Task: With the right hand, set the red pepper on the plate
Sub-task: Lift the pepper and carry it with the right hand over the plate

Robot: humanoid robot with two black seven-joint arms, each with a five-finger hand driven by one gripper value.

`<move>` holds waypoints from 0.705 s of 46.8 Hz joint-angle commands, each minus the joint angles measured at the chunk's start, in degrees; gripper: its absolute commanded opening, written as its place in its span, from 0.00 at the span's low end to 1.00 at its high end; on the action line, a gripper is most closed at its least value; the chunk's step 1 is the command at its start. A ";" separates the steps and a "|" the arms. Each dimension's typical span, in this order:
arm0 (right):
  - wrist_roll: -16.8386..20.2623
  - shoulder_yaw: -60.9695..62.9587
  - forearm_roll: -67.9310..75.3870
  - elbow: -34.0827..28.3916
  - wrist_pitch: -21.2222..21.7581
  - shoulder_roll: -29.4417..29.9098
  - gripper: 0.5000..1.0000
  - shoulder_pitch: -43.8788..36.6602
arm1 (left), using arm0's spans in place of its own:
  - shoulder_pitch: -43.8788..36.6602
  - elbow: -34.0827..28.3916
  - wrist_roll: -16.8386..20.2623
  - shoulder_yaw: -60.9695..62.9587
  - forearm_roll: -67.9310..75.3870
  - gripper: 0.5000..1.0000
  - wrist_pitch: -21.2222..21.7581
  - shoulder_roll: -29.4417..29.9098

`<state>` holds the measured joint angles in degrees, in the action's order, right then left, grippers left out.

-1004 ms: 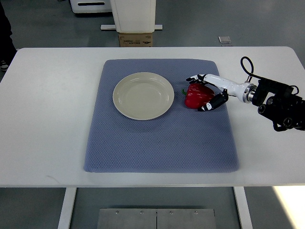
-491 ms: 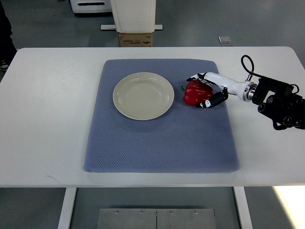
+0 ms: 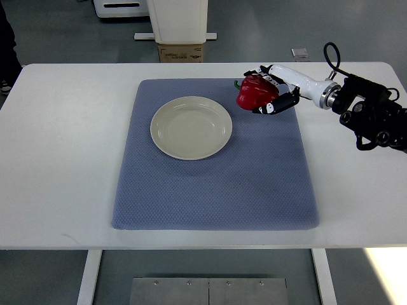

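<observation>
Glossy red bell pepper (image 3: pixel 253 93): gripped by white right hand (image 3: pixel 272 93), beside round cream plate (image 3: pixel 191 127); placement pending.

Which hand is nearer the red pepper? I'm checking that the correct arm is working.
Right. The right hand is shut on the red pepper, holding it beside the plate; the left hand is not in view.

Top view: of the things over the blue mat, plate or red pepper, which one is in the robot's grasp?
The red pepper, held by the right hand above the mat's far right corner. The cream plate lies untouched and empty.
</observation>
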<state>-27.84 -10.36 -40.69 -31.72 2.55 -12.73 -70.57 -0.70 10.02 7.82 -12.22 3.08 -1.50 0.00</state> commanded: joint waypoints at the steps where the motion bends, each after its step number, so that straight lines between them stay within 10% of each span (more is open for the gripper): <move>1: 0.60 -0.02 -0.01 -0.01 0.00 1.04 0.00 -0.71 | 0.00 0.00 0.00 0.00 0.00 1.00 0.00 0.00; 33: 3.41 1.57 0.43 -0.62 0.35 9.56 0.00 -3.26 | 0.00 0.00 0.00 0.00 0.00 1.00 0.00 0.00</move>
<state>-24.43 -8.82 -40.38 -32.36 2.99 -3.75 -73.92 -0.71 10.02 7.82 -12.22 3.08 -1.49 0.00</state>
